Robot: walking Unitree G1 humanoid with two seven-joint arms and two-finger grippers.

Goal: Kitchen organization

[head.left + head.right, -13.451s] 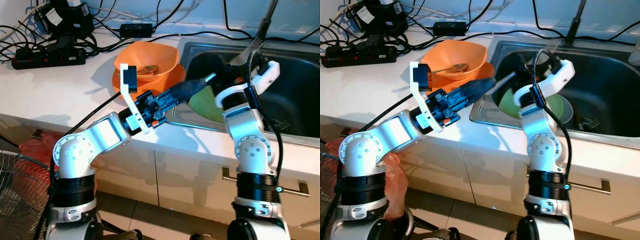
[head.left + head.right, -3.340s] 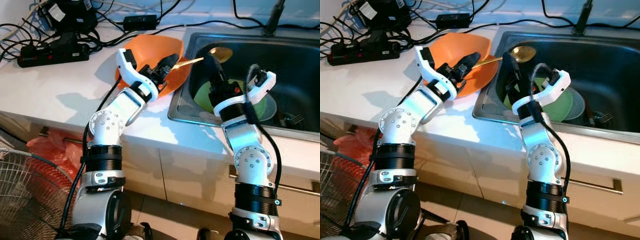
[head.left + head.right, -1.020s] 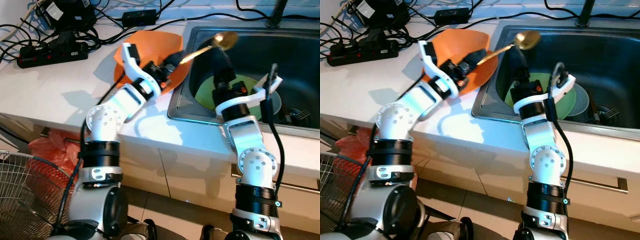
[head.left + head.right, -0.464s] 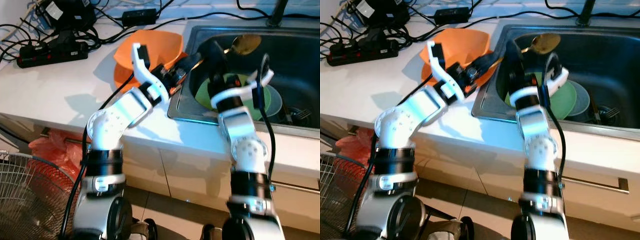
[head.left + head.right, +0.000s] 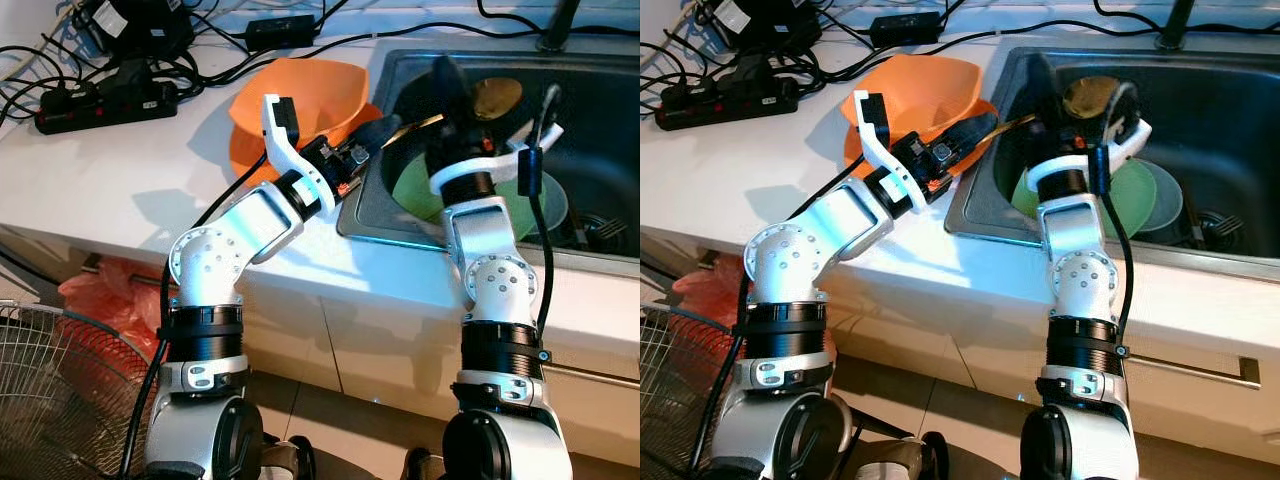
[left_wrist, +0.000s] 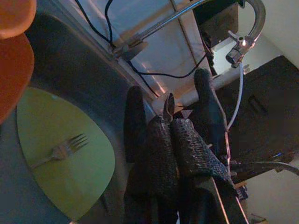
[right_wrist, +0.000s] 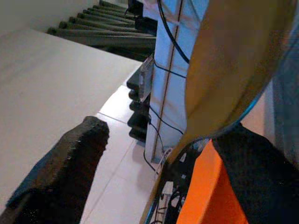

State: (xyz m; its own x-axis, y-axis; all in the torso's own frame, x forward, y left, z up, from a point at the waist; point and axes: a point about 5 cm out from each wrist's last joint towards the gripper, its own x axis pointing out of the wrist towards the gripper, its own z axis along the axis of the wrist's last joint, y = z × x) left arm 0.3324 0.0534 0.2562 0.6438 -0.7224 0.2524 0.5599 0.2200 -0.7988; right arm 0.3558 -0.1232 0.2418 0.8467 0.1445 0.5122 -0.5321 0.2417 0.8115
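Holding: left gripper (image 5: pixel 392 127) pinches the gold spoon (image 5: pixel 494 98) by its handle, over the sink's (image 5: pixel 600 120) left edge.
Right gripper (image 5: pixel 1080 95): fingers spread around the spoon's bowl.
Hidden: handle's middle, behind the right arm.
Sink contents: green plate (image 6: pixel 65 168), fork (image 6: pixel 63 150).
Left: orange bowl (image 5: pixel 300 90), cables (image 5: pixel 110 70).

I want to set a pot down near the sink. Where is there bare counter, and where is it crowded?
Bare counter lies between the power strip and the front edge, left of the orange bowl. Crowded: the cables at the back, and the sink, with its green plate and both grippers.
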